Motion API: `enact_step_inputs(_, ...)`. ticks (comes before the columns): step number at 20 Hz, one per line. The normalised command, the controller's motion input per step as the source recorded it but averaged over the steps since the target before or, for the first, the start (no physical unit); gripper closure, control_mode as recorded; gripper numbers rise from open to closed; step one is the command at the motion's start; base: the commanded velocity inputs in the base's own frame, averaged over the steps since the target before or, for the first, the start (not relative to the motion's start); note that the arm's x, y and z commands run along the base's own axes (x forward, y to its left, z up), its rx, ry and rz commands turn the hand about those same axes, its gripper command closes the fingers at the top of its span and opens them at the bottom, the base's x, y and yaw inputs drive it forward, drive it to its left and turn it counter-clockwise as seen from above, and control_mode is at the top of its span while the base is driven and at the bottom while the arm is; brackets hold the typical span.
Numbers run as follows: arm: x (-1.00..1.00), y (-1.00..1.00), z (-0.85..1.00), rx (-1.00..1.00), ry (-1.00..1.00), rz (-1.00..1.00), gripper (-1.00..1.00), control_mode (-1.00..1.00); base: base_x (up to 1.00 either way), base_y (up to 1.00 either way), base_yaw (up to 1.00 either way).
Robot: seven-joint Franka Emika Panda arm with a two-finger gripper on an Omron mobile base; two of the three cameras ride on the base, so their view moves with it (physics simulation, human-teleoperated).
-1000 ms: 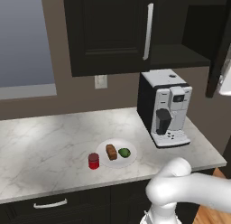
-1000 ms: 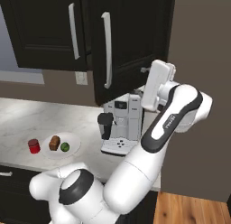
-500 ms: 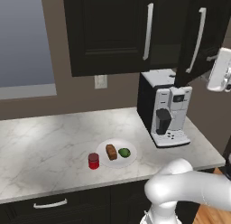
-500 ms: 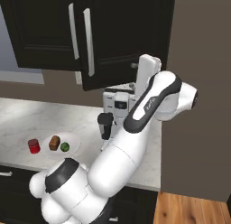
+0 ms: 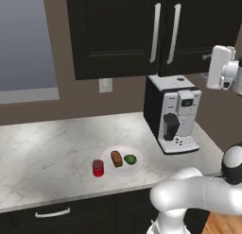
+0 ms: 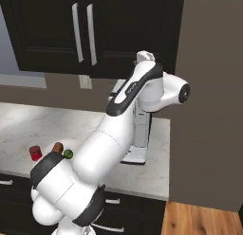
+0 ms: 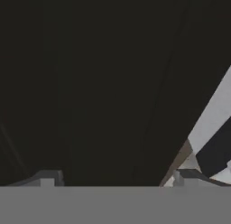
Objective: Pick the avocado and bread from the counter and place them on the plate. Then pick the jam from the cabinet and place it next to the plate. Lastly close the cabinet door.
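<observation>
The white plate [image 5: 136,167] lies on the marble counter [image 5: 47,148] and carries the brown bread [image 5: 116,158] and the green avocado [image 5: 130,159]. The red jam [image 5: 98,167] stands just left of the plate, touching nothing else. From the right base view I see the jam [image 6: 35,152], bread [image 6: 57,147] and avocado [image 6: 68,154] beside my arm. The right-hand cabinet door [image 5: 203,30] sits flush with its neighbour. My gripper [image 7: 117,178] is open and holds nothing, close in front of the dark door panel [image 7: 90,83]. My white hand [image 5: 220,68] hangs at the cabinet's lower right.
A black-and-white coffee machine [image 5: 172,112] stands on the counter right of the plate, below my hand. Two vertical silver handles [image 5: 156,32] run side by side on the shut cabinet doors. A brown wall [image 6: 209,87] bounds the counter on the right.
The right cabinet door has swung from wide open to flush shut. My hand has travelled left with it, toward the cabinet front. Food, plate and jam have stayed put.
</observation>
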Motion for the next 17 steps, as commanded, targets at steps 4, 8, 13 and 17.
enact_step_inputs(4, 1.00, 0.88, 0.00, -0.24, 0.00, -0.33, -1.00, -1.00, 0.00, 0.00, 0.00)
enact_step_inputs(8, 1.00, 0.93, 0.00, -0.28, 0.00, -0.39, -1.00, -1.00, 0.00, 0.00, 0.00)
enact_step_inputs(13, 0.96, 0.87, 0.00, -0.26, 0.00, -0.39, -1.00, -1.00, 0.00, 0.00, 0.00)
enact_step_inputs(17, 0.58, 0.73, 0.03, -0.19, 0.00, -0.27, -1.00, -1.00, 0.00, 0.00, 0.00)
